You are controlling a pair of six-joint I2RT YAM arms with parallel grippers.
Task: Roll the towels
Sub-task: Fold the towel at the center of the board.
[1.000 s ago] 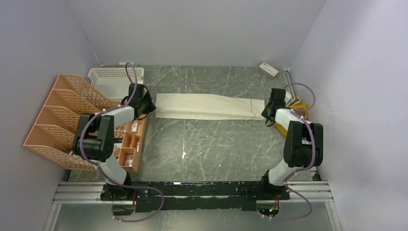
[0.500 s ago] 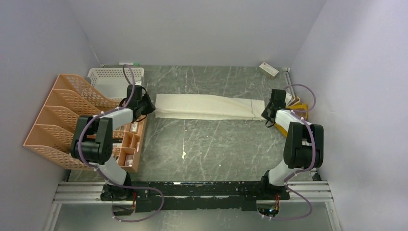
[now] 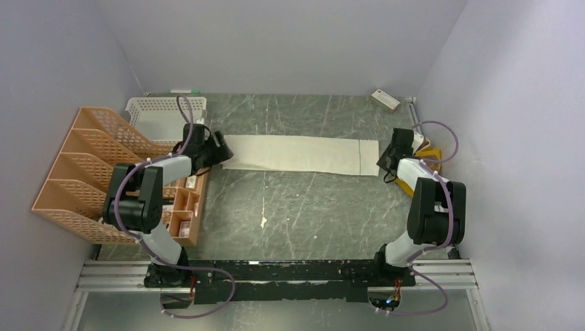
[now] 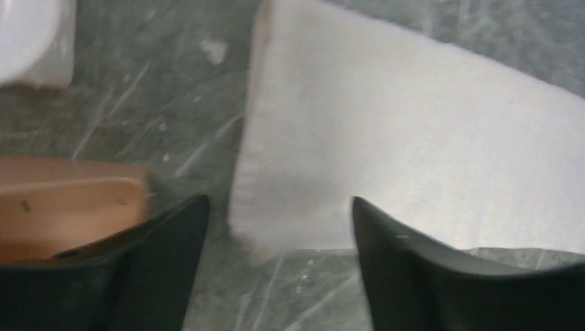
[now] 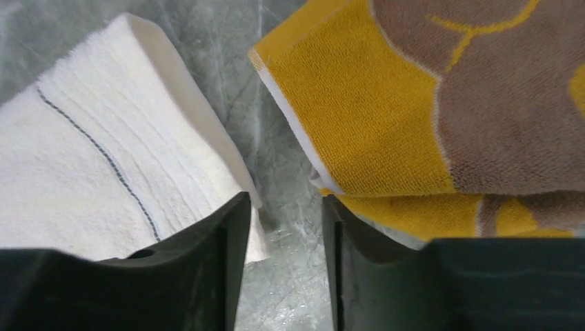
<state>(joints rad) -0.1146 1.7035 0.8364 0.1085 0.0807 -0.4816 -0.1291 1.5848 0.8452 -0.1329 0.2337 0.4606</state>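
Observation:
An off-white towel (image 3: 300, 154) lies flat as a long strip across the far half of the table, its stitched band near the right end. My left gripper (image 3: 216, 149) is at its left end, open. In the left wrist view the towel's near-left corner (image 4: 290, 221) lies on the table between the spread fingers, ungripped. My right gripper (image 3: 387, 163) sits at the right end, open. Its view shows bare table between the jaws (image 5: 284, 200), the off-white towel (image 5: 96, 165) to the left and the mustard-yellow towel with brown markings (image 5: 386, 117) to the right, partly folded.
An orange file rack (image 3: 83, 172) and an orange compartment tray (image 3: 186, 207) stand along the left side. A white basket (image 3: 162, 110) stands behind them. A small white-and-red box (image 3: 385, 101) lies at the far right corner. Walls close in on three sides.
Both grippers have opened and let go of the off-white towel's ends. The towel, twisted and ridged before, now lies flat. The right gripper has shifted slightly outward.

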